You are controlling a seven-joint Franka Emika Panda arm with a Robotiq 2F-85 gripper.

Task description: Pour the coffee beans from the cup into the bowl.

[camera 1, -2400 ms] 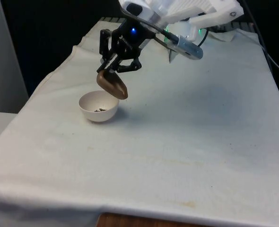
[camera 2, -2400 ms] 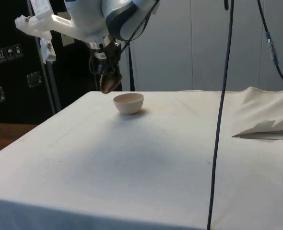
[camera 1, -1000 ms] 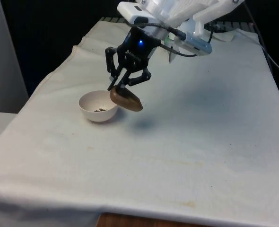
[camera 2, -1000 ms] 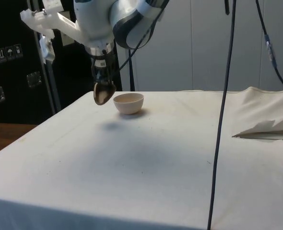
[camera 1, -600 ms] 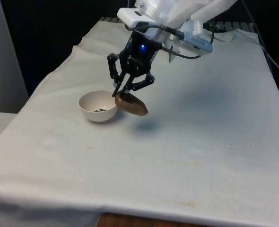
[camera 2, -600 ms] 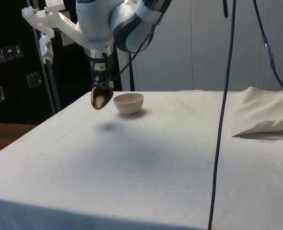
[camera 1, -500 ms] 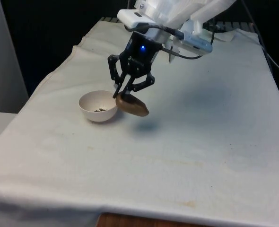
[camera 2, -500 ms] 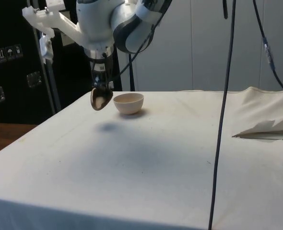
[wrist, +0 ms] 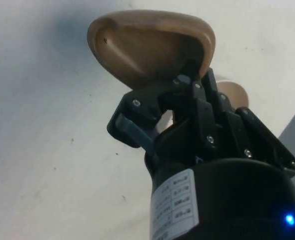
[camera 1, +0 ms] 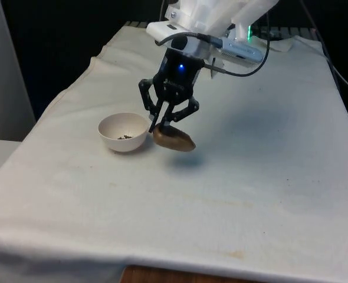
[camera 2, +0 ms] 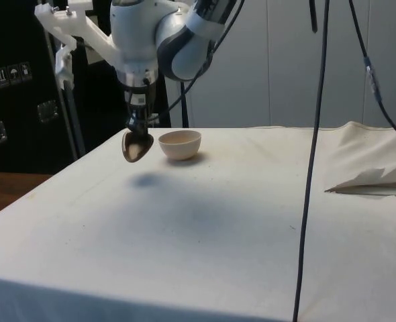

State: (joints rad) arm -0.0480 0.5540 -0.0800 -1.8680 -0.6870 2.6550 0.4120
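Item one: the gripper [camera 1: 164, 125], which you will find above the cloth, its fingers clamped on the rim of the cup [camera 1: 174, 138].

Item two: the cup, brown, held off the table and tipped on its side. You see it just beside the bowl [camera 1: 123, 132], on the front view's right. In the wrist view the cup [wrist: 150, 47] shows its hollow inside.

Item three: the bowl, white, resting on the white cloth [camera 1: 250, 177], with a few dark coffee beans [camera 1: 125, 137] inside. In the side view the cup [camera 2: 137, 146] hangs near the bowl [camera 2: 180, 144], not touching it.
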